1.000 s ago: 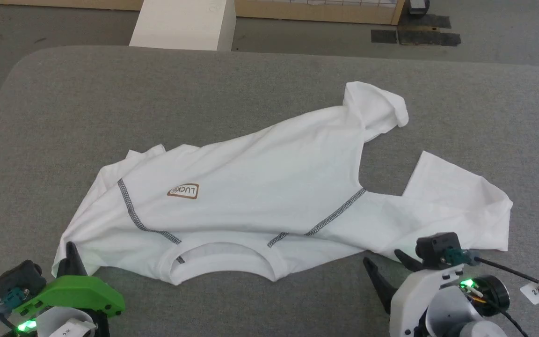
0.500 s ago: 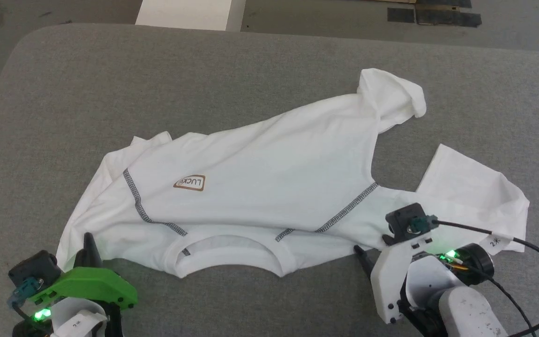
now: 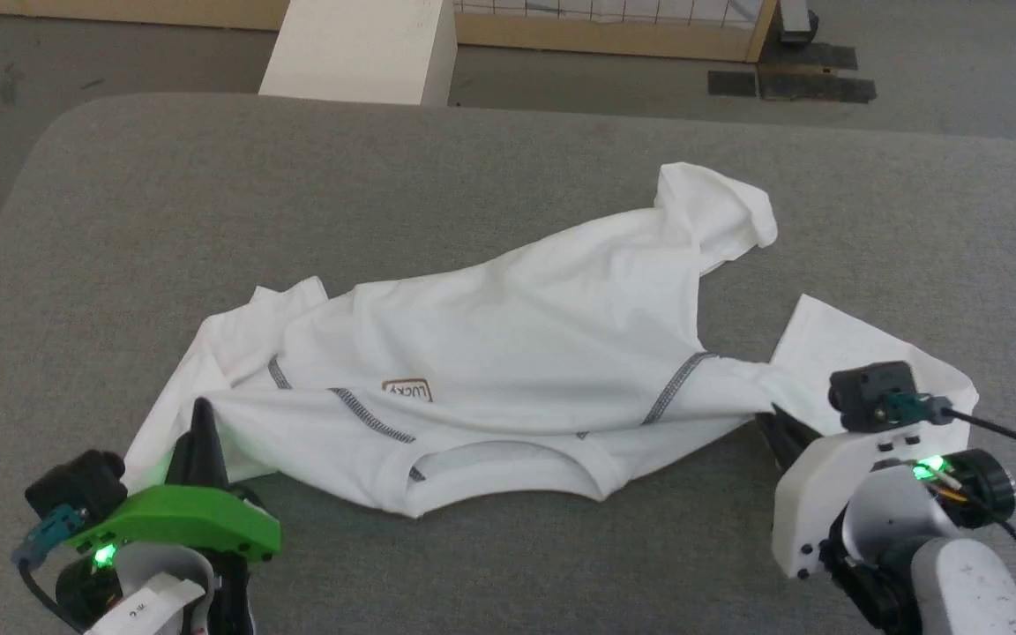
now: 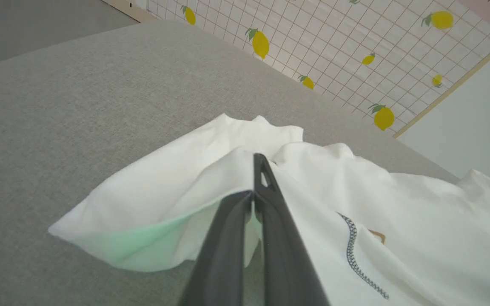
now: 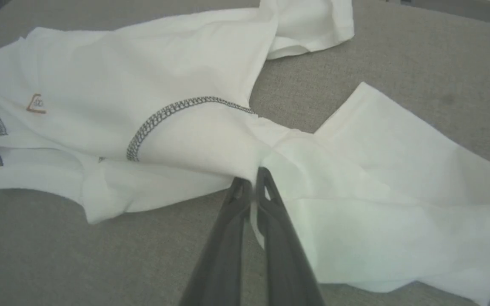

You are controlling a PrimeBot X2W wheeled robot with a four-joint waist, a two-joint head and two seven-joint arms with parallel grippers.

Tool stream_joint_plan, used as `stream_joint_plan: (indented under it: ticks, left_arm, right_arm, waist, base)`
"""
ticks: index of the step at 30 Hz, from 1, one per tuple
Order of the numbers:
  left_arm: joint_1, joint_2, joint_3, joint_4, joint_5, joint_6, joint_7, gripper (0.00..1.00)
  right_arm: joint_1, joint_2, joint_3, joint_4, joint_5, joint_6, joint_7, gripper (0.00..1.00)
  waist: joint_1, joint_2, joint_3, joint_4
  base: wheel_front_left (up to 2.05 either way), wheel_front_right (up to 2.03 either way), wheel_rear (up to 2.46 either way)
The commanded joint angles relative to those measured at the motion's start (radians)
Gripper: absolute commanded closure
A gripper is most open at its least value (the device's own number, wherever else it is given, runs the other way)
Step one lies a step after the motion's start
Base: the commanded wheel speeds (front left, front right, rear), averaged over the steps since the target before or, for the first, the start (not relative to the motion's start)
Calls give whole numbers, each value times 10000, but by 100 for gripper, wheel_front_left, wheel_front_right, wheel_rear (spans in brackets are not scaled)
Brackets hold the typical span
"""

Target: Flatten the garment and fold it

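The garment (image 3: 517, 326), white with dark grey zigzag seams and a small brown logo, lies crumpled on the grey table (image 3: 208, 194), neckline toward me. My left gripper (image 3: 201, 423) is shut on the garment's left sleeve edge. In the left wrist view that gripper (image 4: 253, 187) pinches a fold of the garment (image 4: 398, 221), and one finger goes under the cloth. My right gripper (image 3: 777, 428) is shut on the cloth where the right sleeve meets the body. In the right wrist view its fingers (image 5: 252, 178) clamp the garment (image 5: 143, 76) at its near edge.
A white rectangular box (image 3: 358, 48) stands on the floor beyond the table's far edge. Behind it runs a wood-framed grid panel (image 3: 614, 22). Dark tape patches (image 3: 790, 79) mark the floor. Bare grey table surrounds the garment.
The right gripper has shut on the cloth by the right sleeve. The garment has bunched and slid right, logo included. The left gripper has lifted the left sleeve up and to the right. The head camera has shifted.
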Motion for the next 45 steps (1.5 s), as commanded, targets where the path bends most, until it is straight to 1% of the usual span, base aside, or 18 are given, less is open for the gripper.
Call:
stream_joint_plan:
  ticks: [1, 3, 5, 6, 10, 11, 14, 17, 19, 22, 26, 30, 34, 36, 39, 42, 45]
  left_arm:
    - [-314, 11, -91, -317, -173, -183, 159, 100]
    - [-587, 47, -328, -883, -368, -447, 612, 100]
    - [-994, 177, -574, -1464, -473, -628, 1161, 100]
    - [-1232, 244, -674, -1704, -546, -714, 1435, 100]
    - [-2675, 487, -935, -2461, -1066, -1009, 2688, 100]
    - [-3169, 488, -935, -2602, -1269, -1012, 3002, 100]
    - [-4612, 564, -805, -2657, -1676, -930, 3671, 100]
    - [-6396, 777, -657, -2245, -1719, -753, 4152, 100]
    - [-7416, 844, -550, -1900, -1680, -627, 4246, 100]
    - [-9086, 1044, -395, -1231, -1387, -445, 4161, 100]
    - [-11074, 1270, -130, -340, -932, -175, 3664, 100]
    - [-12696, 1355, 217, 521, -622, 48, 2790, 100]
    - [-13737, 1340, 599, 1162, -613, 121, 1945, 100]
    - [-14068, 1383, 689, 1407, -585, 52, 1610, 100]
    - [-14353, 1419, 776, 1842, -637, -187, 1187, 100]
    - [-14074, 1464, 618, 2275, -594, -477, 1086, 100]
    - [-13338, 1590, 320, 2633, -435, -788, 1157, 100]
  right_arm:
    - [-56, -12, -160, -408, -39, -15, 39, 100]
    - [-267, -18, -266, -1044, -227, -15, 297, 100]
    - [-647, -218, -274, -1607, -359, -15, 654, 100]
    - [-877, -371, -249, -1810, -351, -15, 835, 100]
    - [-2385, -1339, 46, -2344, -159, -15, 1623, 100]
    - [-2927, -1643, 142, -2338, -94, -15, 1823, 100]
    - [-4523, -2270, 358, -2019, 150, -15, 2225, 100]
    - [-6563, -2836, 692, -1294, 239, -15, 2408, 100]
    - [-7684, -3092, 940, -882, 180, -15, 2378, 100]
    - [-9530, -3301, 1361, -122, 23, -15, 2132, 100]
    - [-11672, -3341, 1672, 850, -372, -15, 1570, 100]
    - [-13470, -3083, 1559, 1914, -934, -15, 709, 100]
    - [-14634, -2813, 1245, 2641, -1510, -15, -137, 100]
    - [-15015, -2721, 1128, 2956, -1729, -15, -519, 100]
    - [-15271, -2564, 1030, 3613, -1912, -15, -1031, 100]
    - [-14880, -2476, 1200, 4146, -1774, -15, -1424, 100]
    - [-14072, -2491, 1564, 4527, -1412, -15, -1716, 100]
  waist:
    - [0, 0, -293, -207]
    - [0, 0, -344, -281]
    - [0, 0, -323, -366]
    - [0, 0, -283, -405]
    - [0, 0, 103, -608]
    - [0, 0, 284, -662]
    - [0, 0, 875, -811]
    - [0, 0, 1657, -974]
    - [0, 0, 2121, -1054]
    - [0, 0, 2837, -1202]
    - [0, 0, 3634, -1348]
    - [0, 0, 4177, -1440]
    - [0, 0, 4503, -1462]
    - [0, 0, 4615, -1442]
    - [0, 0, 4742, -1367]
    - [0, 0, 4801, -1250]
    - [0, 0, 4707, -1160]
  base:
    - [0, 0, 0]
    - [0, 0, 0]
    - [0, 0, 0]
    - [0, 0, 0]
    - [0, 0, 0]
    - [0, 0, 0]
    - [0, 0, 0]
    - [0, 0, 0]
    - [0, 0, 0]
    - [0, 0, 0]
    - [0, 0, 0]
    - [0, 0, 0]
    - [0, 0, 0]
    - [0, 0, 0]
    - [0, 0, 0]
    - [0, 0, 0]
    - [0, 0, 0]
